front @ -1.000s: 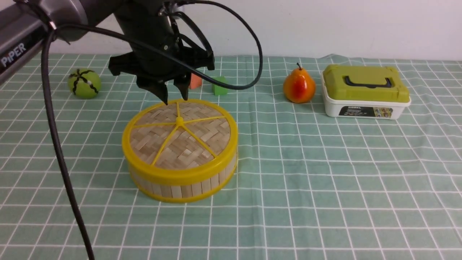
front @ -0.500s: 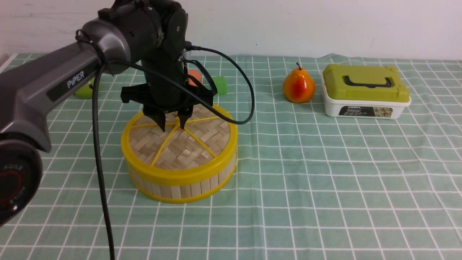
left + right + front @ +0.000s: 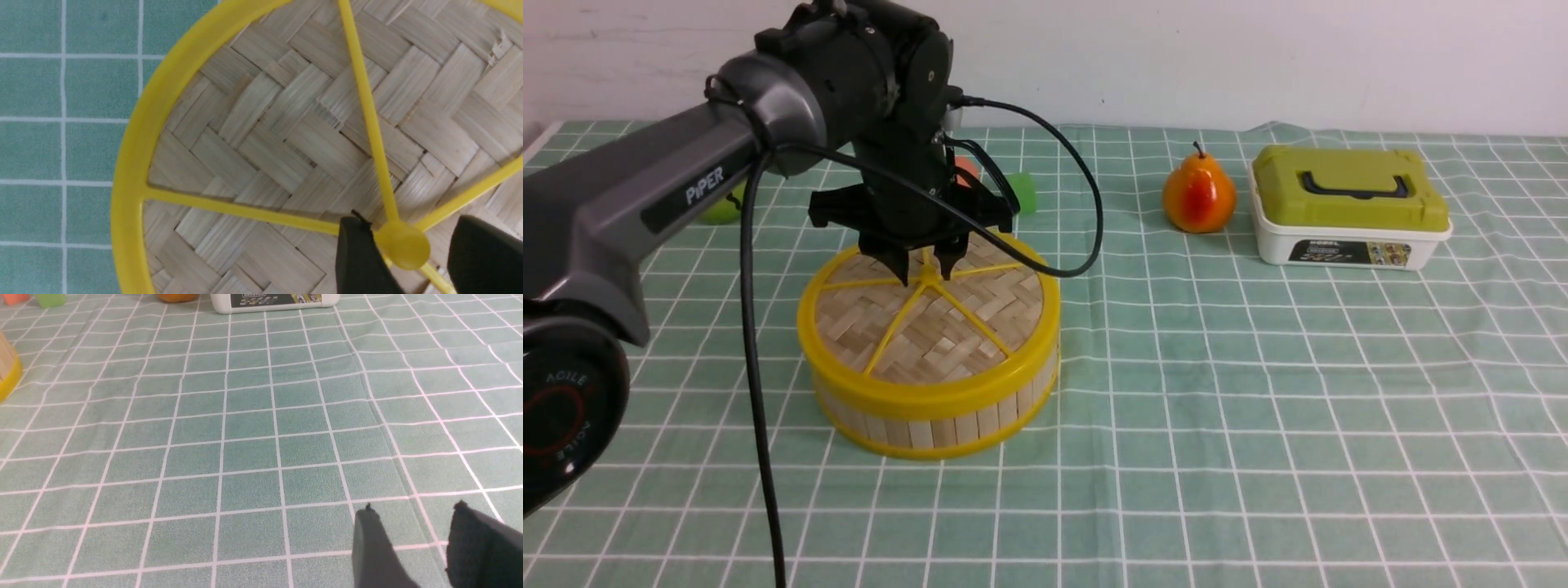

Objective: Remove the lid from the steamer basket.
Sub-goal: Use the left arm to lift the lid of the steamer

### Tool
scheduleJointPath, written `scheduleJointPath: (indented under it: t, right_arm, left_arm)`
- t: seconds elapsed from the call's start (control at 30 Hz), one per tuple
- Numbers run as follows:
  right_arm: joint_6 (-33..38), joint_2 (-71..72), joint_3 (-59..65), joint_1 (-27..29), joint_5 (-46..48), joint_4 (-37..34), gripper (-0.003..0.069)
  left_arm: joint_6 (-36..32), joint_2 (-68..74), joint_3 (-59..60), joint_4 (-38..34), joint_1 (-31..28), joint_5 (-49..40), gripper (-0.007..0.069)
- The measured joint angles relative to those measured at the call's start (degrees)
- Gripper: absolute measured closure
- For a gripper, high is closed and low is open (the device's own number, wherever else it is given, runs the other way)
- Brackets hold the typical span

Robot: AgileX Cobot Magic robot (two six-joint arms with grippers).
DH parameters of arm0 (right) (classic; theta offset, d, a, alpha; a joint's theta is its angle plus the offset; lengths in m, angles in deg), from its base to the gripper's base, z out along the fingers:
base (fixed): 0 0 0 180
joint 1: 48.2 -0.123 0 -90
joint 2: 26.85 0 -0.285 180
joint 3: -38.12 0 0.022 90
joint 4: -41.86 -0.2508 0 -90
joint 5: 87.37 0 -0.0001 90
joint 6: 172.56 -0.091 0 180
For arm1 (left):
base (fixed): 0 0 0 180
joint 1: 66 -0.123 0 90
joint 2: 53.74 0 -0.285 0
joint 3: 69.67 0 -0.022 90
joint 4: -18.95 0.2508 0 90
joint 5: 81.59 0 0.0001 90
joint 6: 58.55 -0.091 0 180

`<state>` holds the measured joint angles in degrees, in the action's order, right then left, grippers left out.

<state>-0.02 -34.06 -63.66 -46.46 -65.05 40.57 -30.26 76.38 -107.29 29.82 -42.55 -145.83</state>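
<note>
Bamboo weave fills the left wrist view, and right there between the fingers (image 3: pixel 359 261) sits the yellow centre knob (image 3: pixel 402 245) of the lid (image 3: pixel 286 134). The left gripper (image 3: pixel 926 271) points down at a slant over the hub with its jaws spread. One black finger is just against the knob's edge. The other stands clear of it, with weave showing in the gap, so nothing is clamped. From the front, both fingertips (image 3: pixel 900 268) reach down to the lid where the five yellow spokes meet. Whether they press on it, I cannot tell. The lid lies flat and seated on the steamer basket (image 3: pixel 931 425), yellow rim on yellow rim, directly under those fingers. The basket stands on the green checked tablecloth (image 3: pixel 1258 408).

Beyond the fingers, half hidden by the arm, are an orange block (image 3: pixel 966 170) and a green block (image 3: pixel 1023 192). Off to the right-arm side of them, well apart, stands a red-orange pear (image 3: pixel 1199 196). Just beside the pear is a white box (image 3: pixel 1343 245) under an olive-green lid (image 3: pixel 1352 200) with a black handle.

Over to the right gripper (image 3: pixel 414 522): its fingers are parted with bare cloth between them, holding nothing. Far ahead of them is the white box's base, and a sliver of the steamer basket shows at the edge of that view.
</note>
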Motion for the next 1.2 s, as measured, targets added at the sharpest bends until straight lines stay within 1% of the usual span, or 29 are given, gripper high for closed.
scheduleJointPath:
  t: [0.3,0.53,0.57,0.6,0.63,0.67,0.73,1.0,1.2]
  right_arm:
    - [0.0,0.0,0.0,0.0,0.0,0.0,0.0418]
    - [0.0,0.0,0.0,0.0,0.0,0.0,0.0418]
    - [0.0,0.0,0.0,0.0,0.0,0.0,0.0418]
    - [0.0,0.0,0.0,0.0,0.0,0.0,0.0418]
    - [0.0,0.0,0.0,0.0,0.0,0.0,0.0418]
    - [0.0,0.0,0.0,0.0,0.0,0.0,0.0418]
    - [0.0,0.0,0.0,0.0,0.0,0.0,0.0418]
    - [0.0,0.0,0.0,0.0,0.0,0.0,0.0418]
    - [0.0,0.0,0.0,0.0,0.0,0.0,0.0418]
  left_arm:
    - [0.0,1.06,0.0,0.25,0.0,0.05,0.0323]
    - [0.02,1.06,0.0,0.39,0.0,0.25,0.0414]
    - [0.07,1.06,0.0,0.39,0.0,0.3,0.0418]
    - [0.07,1.06,0.0,0.45,0.0,0.47,0.0444]
    - [0.07,1.06,0.0,0.51,0.0,0.52,0.0447]
    - [0.07,1.06,0.0,0.51,0.0,0.6,0.0481]
    - [0.07,1.06,0.0,0.46,0.05,0.6,0.0508]
    - [0.26,0.87,0.0,0.51,0.05,0.11,0.0513]
    - [0.26,-1.64,-2.67,0.72,0.05,-3.55,0.0513]
